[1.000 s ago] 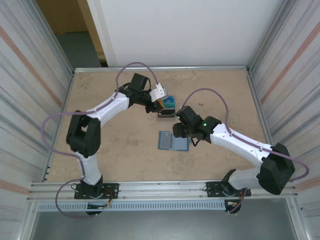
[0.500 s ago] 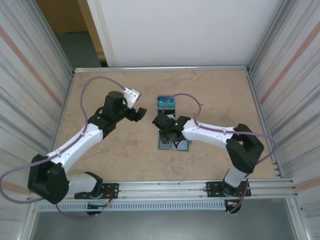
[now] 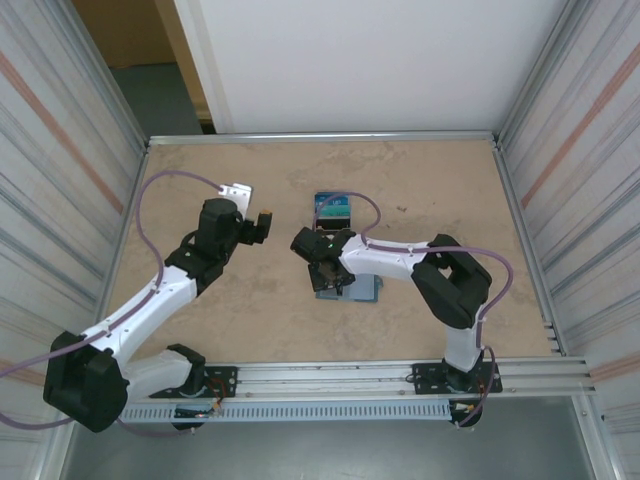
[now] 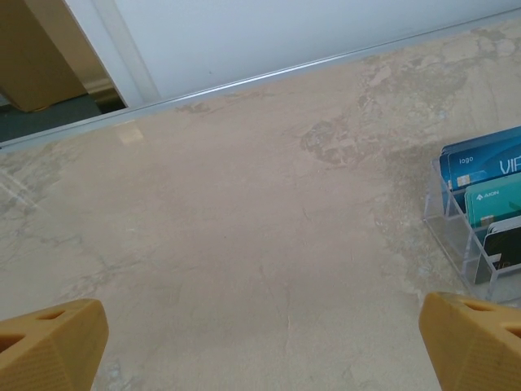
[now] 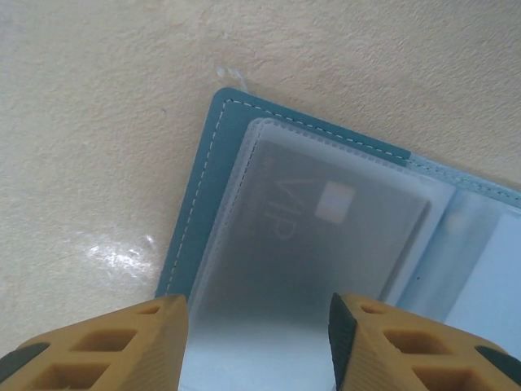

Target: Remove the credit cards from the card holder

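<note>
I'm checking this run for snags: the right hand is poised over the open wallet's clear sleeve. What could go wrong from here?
The card lies under the clear sleeve of the card holder; the right hand may pinch sleeve and card together and lift the whole holder.
The left hand hovers open near the clear stand, not on the holder, so the holder may slide.
</note>
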`<action>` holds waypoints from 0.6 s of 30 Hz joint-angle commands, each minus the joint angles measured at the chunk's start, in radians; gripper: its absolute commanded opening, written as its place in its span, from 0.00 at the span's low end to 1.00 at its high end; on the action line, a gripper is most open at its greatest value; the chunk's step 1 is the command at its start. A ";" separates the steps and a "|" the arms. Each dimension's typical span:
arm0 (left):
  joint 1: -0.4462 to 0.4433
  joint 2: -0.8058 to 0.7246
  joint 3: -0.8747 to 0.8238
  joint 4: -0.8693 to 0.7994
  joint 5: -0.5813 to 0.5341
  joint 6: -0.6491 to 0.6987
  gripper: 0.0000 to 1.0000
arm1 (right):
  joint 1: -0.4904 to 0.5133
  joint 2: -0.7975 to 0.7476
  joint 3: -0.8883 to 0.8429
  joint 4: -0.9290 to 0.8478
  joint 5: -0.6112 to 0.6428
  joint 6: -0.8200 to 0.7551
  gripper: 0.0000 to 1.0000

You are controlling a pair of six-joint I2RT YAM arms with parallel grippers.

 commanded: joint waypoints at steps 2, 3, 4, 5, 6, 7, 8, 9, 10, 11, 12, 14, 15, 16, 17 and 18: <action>0.010 0.005 0.003 0.036 -0.032 -0.033 0.99 | 0.010 0.030 0.004 -0.031 0.005 0.016 0.48; 0.010 0.007 0.003 0.036 -0.031 -0.033 0.99 | 0.010 0.035 -0.001 -0.029 0.008 0.019 0.48; 0.010 0.009 0.006 0.034 -0.030 -0.035 0.99 | 0.009 0.039 -0.007 -0.028 0.007 0.020 0.48; 0.010 0.010 0.009 0.030 -0.030 -0.035 0.99 | 0.010 0.046 -0.012 -0.026 0.006 0.021 0.48; 0.010 0.010 0.014 0.027 -0.029 -0.037 0.99 | 0.011 0.051 -0.017 -0.027 0.004 0.022 0.48; 0.010 0.010 0.014 0.027 -0.031 -0.037 0.99 | 0.010 0.056 -0.020 -0.026 -0.001 0.023 0.48; 0.010 0.010 0.016 0.023 -0.031 -0.039 0.99 | 0.010 0.057 -0.025 -0.027 -0.005 0.025 0.48; 0.010 0.011 0.016 0.022 -0.032 -0.042 0.99 | 0.010 0.058 -0.030 -0.025 -0.007 0.027 0.46; 0.010 0.010 0.018 0.019 -0.031 -0.043 0.99 | 0.010 0.054 -0.038 -0.022 -0.012 0.027 0.43; 0.010 0.007 0.018 0.016 -0.031 -0.044 0.99 | 0.009 0.047 -0.048 -0.017 -0.016 0.027 0.39; 0.010 0.004 0.018 0.015 -0.031 -0.043 0.99 | 0.008 0.036 -0.056 -0.011 -0.019 0.025 0.36; 0.010 -0.006 0.017 0.007 -0.025 -0.038 0.99 | -0.001 0.012 -0.078 0.007 -0.036 0.012 0.31; 0.009 -0.014 0.017 0.002 -0.016 -0.030 0.99 | -0.007 0.000 -0.088 0.016 -0.049 0.007 0.29; 0.003 -0.024 0.020 -0.001 -0.010 -0.021 0.99 | -0.016 -0.015 -0.099 0.030 -0.061 -0.001 0.25; -0.004 -0.033 0.020 0.001 -0.014 -0.011 0.99 | -0.024 -0.028 -0.109 0.042 -0.075 -0.007 0.22; -0.012 -0.041 0.020 0.002 -0.022 -0.002 0.99 | -0.032 -0.040 -0.117 0.056 -0.086 -0.012 0.20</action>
